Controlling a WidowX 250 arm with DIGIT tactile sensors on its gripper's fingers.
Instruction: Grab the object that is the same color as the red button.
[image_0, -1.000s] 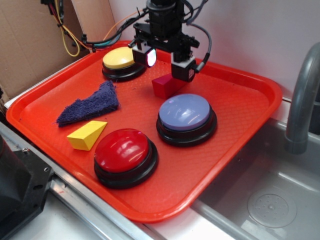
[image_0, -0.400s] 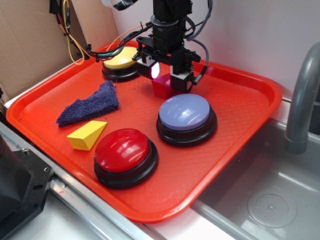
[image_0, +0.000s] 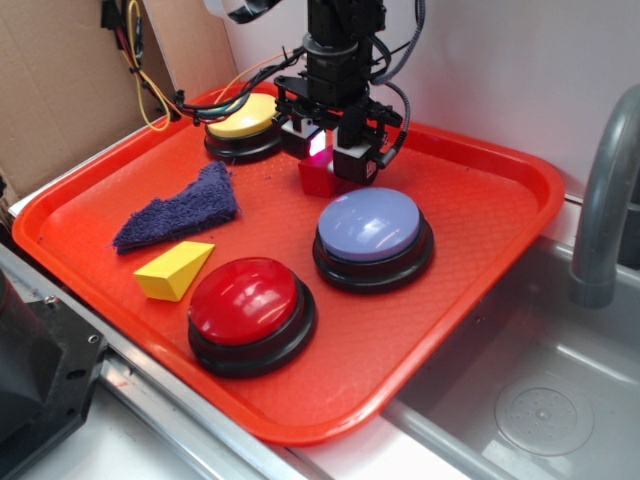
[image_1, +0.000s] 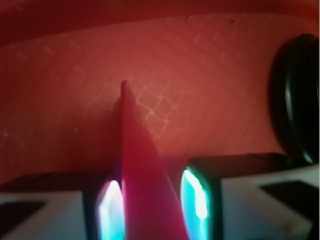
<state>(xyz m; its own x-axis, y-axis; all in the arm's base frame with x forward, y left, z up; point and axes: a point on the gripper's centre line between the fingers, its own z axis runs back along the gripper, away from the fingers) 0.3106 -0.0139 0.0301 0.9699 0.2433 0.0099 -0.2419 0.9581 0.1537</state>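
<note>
Cardboard (image_0: 60, 90): far left of the gripper, standing behind the tray's left rim.
Tray (image_0: 480, 190): red, raised rim all round; its waffle-patterned floor fills the wrist view (image_1: 210, 75).
Cloth (image_0: 180, 210): purple, crumpled, left of the gripper and nearer the camera, with bare tray floor between them.
Yellow wedge (image_0: 175, 270): just in front of the cloth, close beside the red button.
Yellow button (image_0: 243, 118): just left of the gripper, near the back rim; cables cross behind it.
Red button (image_0: 245, 300): well in front of the gripper, slightly left, near the front rim.
Gripper (image_0: 328, 152): pointing down at the tray, jaws either side of the block; in the wrist view (image_1: 150, 205) the glowing fingers (image_1: 111, 210) stand on both flanks with only thin gaps, and firm contact cannot be made out.
Block (image_0: 318, 177): red, on the tray floor between the jaws; in the wrist view (image_1: 145, 185) it is a thin wedge tapering away from the camera, its lower end cut off by the frame.
Blue button (image_0: 372, 225): right of and in front of the gripper, close to the block; its black base is likely the dark blur at the wrist view's right edge.
Sink (image_0: 520, 400): steel, far right and below the tray's right rim.
Faucet (image_0: 605, 190): grey, far right, cut off by the frame.
</note>
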